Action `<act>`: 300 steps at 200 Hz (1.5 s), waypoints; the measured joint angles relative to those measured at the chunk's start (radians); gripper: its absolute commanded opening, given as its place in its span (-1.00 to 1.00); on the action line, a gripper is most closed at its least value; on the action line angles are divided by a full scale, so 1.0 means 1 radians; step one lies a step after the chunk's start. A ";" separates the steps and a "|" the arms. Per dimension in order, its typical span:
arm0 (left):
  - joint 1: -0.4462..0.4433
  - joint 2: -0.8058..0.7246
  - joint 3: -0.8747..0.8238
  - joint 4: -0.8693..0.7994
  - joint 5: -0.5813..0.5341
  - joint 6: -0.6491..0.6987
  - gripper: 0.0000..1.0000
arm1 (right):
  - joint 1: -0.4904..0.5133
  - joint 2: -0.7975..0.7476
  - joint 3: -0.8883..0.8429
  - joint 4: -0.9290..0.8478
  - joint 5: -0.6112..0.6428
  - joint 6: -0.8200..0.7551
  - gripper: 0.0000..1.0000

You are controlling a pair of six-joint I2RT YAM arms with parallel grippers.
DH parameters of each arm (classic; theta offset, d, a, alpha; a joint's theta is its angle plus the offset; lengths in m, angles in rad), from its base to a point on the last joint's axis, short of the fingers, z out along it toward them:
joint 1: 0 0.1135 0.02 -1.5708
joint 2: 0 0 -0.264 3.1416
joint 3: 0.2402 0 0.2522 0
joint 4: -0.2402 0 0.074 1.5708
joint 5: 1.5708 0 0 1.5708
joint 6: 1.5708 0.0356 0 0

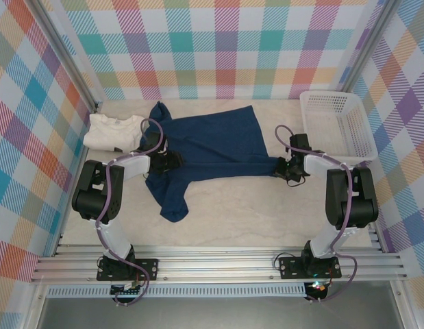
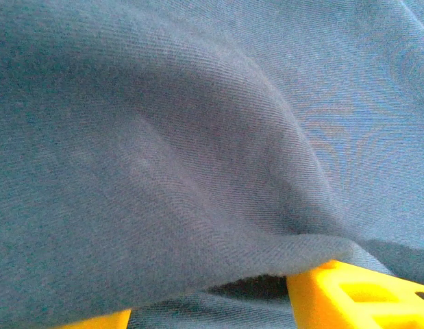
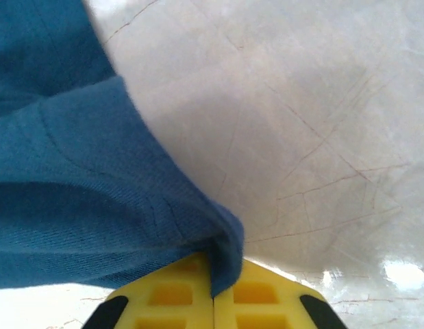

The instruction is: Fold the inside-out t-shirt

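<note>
Both grippers are sitting at the t-shirt (image 1: pixel 212 144), one at each side.
The navy t-shirt is lying spread across the middle of the table (image 1: pixel 266 219), one sleeve trailing toward the near edge and another pointing at the back wall. The right gripper (image 1: pixel 284 168) is pinching the shirt's right corner: in its wrist view the yellow fingers (image 3: pixel 170 295) are pressing together with a fold of hem caught between them. The left gripper (image 1: pixel 172 162) is resting on the shirt's left part; in its wrist view the fingers (image 2: pixel 348 295) are standing apart with cloth draping over them, and I cannot tell whether they are gripping it. A white shirt (image 1: pixel 114 130) is lying just beside the t-shirt's left edge. A white basket (image 1: pixel 335 123) is sitting at the back right.
</note>
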 measured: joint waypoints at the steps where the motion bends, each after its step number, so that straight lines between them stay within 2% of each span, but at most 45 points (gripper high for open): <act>1: 0.000 0.000 0.000 0.000 0.000 0.000 0.21 | 0.000 0.000 0.000 0.000 0.001 0.001 -0.99; 24: 0.001 -0.002 0.000 0.000 0.002 0.000 0.21 | -0.001 -0.050 0.000 -0.026 0.028 -0.015 -1.00; 67: 0.009 -0.002 -0.002 0.001 0.016 0.000 0.21 | -0.001 -0.248 0.034 -0.090 0.062 -0.092 -1.00; 97: 0.014 -0.002 -0.002 0.001 0.027 0.000 0.21 | -0.001 -0.312 0.044 -0.120 0.079 -0.150 -1.00; 143: 0.018 -0.004 -0.002 0.000 0.042 0.000 0.23 | -0.001 -0.327 0.044 -0.085 -0.074 -0.194 -1.00; 165: 0.023 -0.032 -0.016 -0.008 0.068 -0.004 0.27 | -0.001 -0.297 0.044 -0.073 -0.105 -0.193 -1.00; 202: 0.006 -0.240 -0.096 -0.058 0.078 -0.012 0.44 | -0.001 -0.251 0.035 -0.050 -0.130 -0.188 -1.00; 243: -0.113 -0.604 -0.267 -0.229 -0.038 -0.039 0.44 | -0.001 -0.250 0.035 -0.018 -0.153 -0.182 -1.00; 260: -0.124 -0.721 -0.371 -0.332 -0.076 -0.066 0.43 | -0.001 -0.248 0.035 -0.010 -0.164 -0.177 -1.00; 279: -0.124 -0.755 -0.444 -0.403 -0.080 -0.084 0.42 | -0.001 -0.241 0.035 0.003 -0.176 -0.170 -1.00; 300: -0.124 -0.691 -0.452 -0.386 -0.045 -0.083 0.33 | -0.001 -0.231 0.035 0.010 -0.188 -0.165 -1.00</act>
